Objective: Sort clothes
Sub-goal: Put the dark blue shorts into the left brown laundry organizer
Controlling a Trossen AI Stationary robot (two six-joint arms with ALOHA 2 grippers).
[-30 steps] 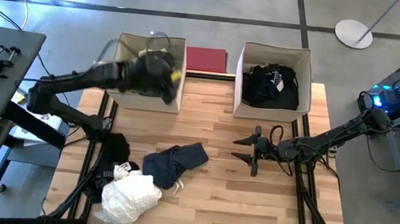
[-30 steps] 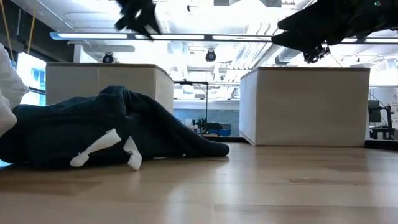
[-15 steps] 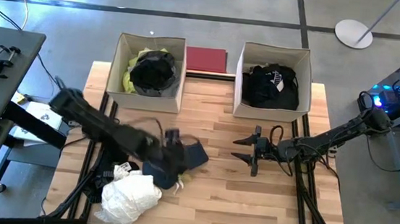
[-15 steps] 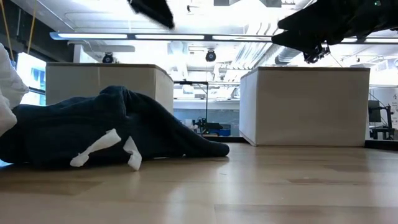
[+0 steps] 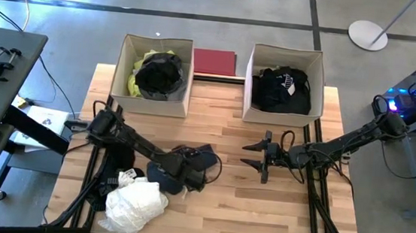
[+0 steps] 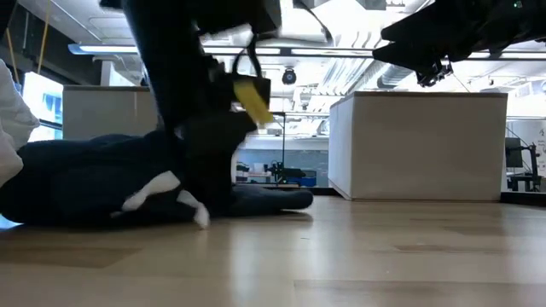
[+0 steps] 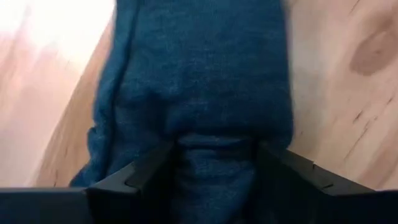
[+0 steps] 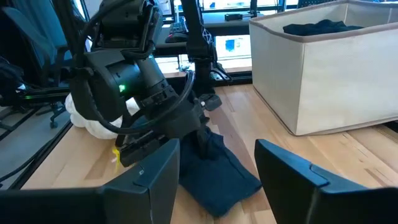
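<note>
At table centre, slightly toward 7 o'clock, lies the dark navy garment (image 5: 181, 168), long axis running from 8 o'clock to 2 o'clock, narrower end pointing at 2 o'clock. Straddled by the left gripper (image 5: 197, 174), fingers (image 7: 146, 171) spread, one on each side of a fold, pressed down into the cloth but not yet pinching. Half a second ago hung a little higher and farther toward 9 o'clock; a second ago, over the left fabric box (image 5: 156, 74). Parked toward 3 o'clock: right gripper (image 5: 252, 155), fingers apart, unmoved.
</note>
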